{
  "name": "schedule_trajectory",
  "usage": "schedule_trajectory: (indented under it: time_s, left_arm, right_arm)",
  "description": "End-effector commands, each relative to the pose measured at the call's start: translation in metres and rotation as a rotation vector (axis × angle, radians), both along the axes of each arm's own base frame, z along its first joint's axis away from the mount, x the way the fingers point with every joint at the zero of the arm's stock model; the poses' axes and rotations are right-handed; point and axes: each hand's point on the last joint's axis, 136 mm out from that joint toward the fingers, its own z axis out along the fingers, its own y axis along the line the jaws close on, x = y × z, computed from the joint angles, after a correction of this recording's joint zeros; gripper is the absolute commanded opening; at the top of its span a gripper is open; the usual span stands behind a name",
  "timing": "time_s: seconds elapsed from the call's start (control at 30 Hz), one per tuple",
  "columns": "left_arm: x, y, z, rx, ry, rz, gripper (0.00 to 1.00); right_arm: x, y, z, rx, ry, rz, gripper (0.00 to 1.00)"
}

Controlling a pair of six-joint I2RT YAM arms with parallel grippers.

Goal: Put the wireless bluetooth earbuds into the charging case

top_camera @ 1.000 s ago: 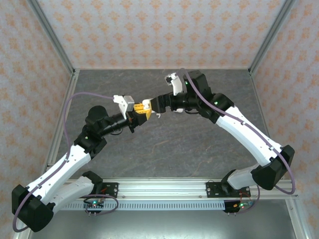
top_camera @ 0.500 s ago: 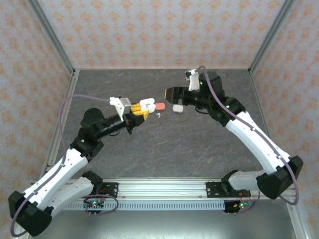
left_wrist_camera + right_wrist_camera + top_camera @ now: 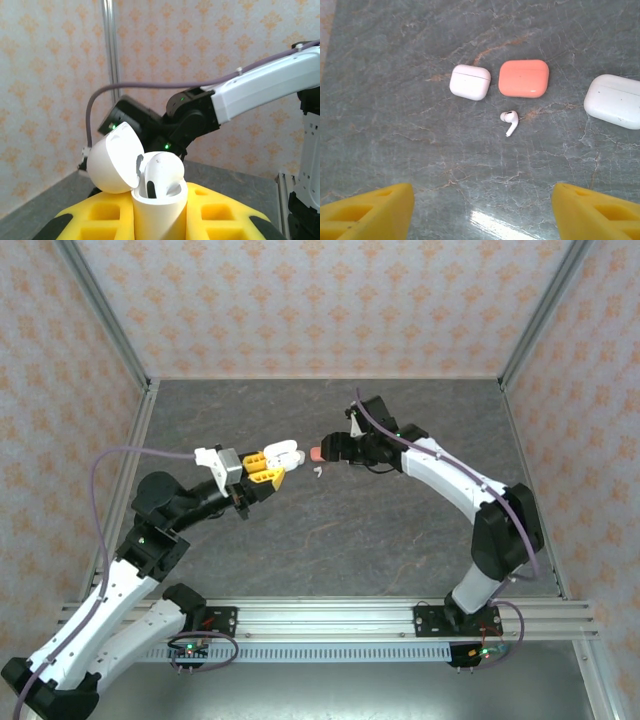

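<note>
Desk (image 3: 400, 530) from above: left fingers (image 3: 262, 468) clamped on open white case (image 3: 285, 452); white earbud (image 3: 316, 473) lies near, to their right.
Left wrist: case lid hinged back.
Right wrist: right fingers (image 3: 365, 212) apart; earbud on desk beside coral case (image 3: 523, 78).

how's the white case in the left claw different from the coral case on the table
The white case has its lid flipped open; the coral case has its lid shut. The white case stands upright, gripped in the left claw, while the coral case lies flat and free on the table. One is white, the other orange-pink. Both are smooth, rounded cases.
</note>
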Motion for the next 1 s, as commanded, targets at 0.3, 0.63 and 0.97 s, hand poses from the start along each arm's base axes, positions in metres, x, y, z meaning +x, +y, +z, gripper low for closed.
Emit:
schedule_trajectory:
  time_s: [0.3,0.63,0.97]
  left_arm:
    - [-0.003,-0.005,0.006,0.087,-0.215,-0.006,0.0]
    - [-0.001,-0.005,0.005,0.104,-0.243,0.006,0.0]
    - [-0.001,-0.003,-0.001,0.127,-0.208,0.01,0.0]
  right_arm:
    - [0.008,0.011,-0.002,-0.007,-0.047,0.05,0.73]
    - [0.01,0.014,0.0,0.005,-0.066,0.053,0.74]
    - [0.025,0.017,-0.025,-0.075,-0.035,0.048,0.73]
